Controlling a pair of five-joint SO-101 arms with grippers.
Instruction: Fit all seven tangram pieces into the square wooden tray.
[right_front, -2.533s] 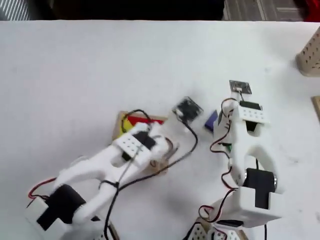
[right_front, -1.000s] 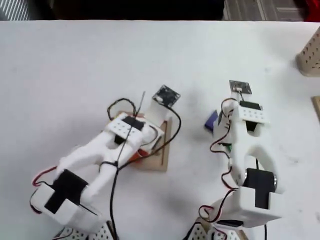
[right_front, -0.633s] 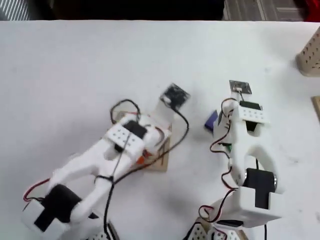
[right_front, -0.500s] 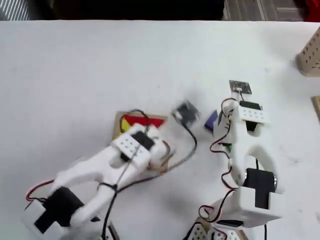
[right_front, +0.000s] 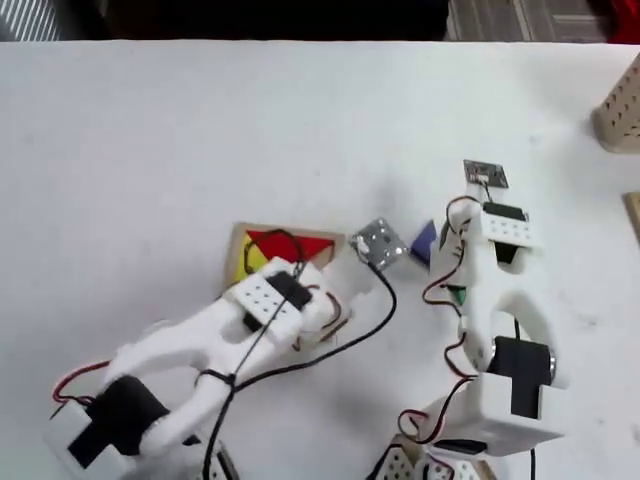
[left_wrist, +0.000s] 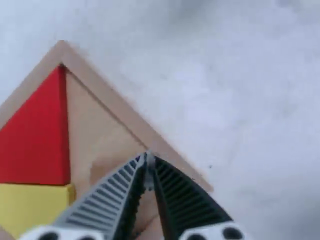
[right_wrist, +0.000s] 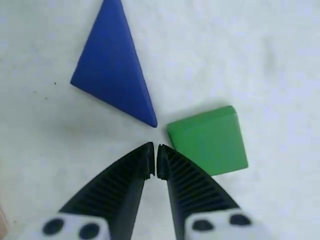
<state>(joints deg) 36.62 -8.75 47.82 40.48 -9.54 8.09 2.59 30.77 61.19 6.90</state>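
The square wooden tray (right_front: 237, 238) lies left of centre, with a red triangle (right_front: 291, 243) and a yellow piece (right_front: 248, 263) in it. In the left wrist view my left gripper (left_wrist: 149, 167) is shut with nothing in it, its tips over the tray's rim (left_wrist: 112, 100) near a corner, beside the red triangle (left_wrist: 37, 135) and the yellow piece (left_wrist: 27, 207). My right gripper (right_wrist: 154, 159) is shut and empty, just short of a blue triangle (right_wrist: 112, 70) and a green square (right_wrist: 209, 140) lying on the table. The blue triangle (right_front: 424, 243) peeks out beside the right arm.
A black cable (right_front: 360, 325) loops from the left arm across the table beside the tray. A pegged wooden block (right_front: 620, 105) stands at the far right edge. The back half of the white table is open.
The left arm swung left over the tray and then back right, and the red and yellow pieces show again. The right arm has hardly moved.
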